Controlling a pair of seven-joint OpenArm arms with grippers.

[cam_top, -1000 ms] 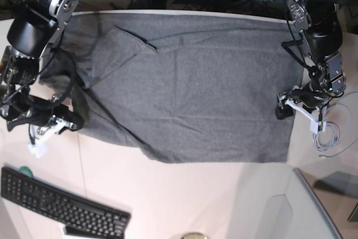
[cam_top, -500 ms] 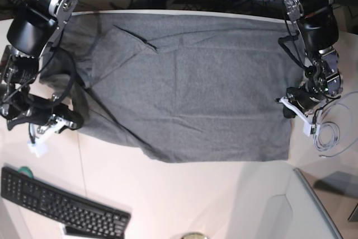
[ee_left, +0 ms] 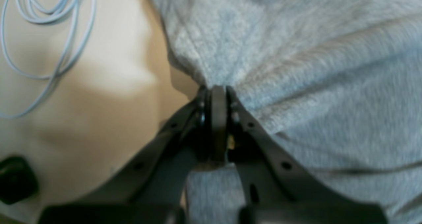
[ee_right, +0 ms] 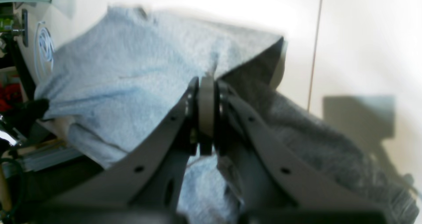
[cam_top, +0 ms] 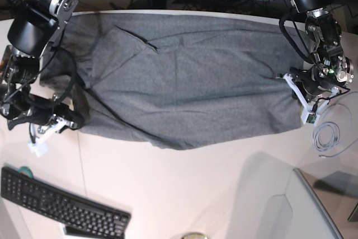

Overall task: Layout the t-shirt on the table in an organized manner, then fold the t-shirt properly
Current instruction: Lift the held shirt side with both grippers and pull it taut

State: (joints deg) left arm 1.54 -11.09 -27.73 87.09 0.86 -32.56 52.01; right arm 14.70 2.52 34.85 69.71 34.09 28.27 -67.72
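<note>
The left gripper (ee_left: 218, 95) is clamped on the t-shirt (cam_top: 184, 82) at its edge on the base view's right; the right gripper (ee_right: 206, 82) pinches the opposite edge at that view's left. The shirt lies between them, long axis running from one gripper to the other, so each arm's pull is outward along it. It rests on the table (cam_top: 184, 194), whose near part is bare; a cable (cam_top: 330, 138) coils just beside the left gripper, a keyboard (cam_top: 61, 205) at the near corner.
</note>
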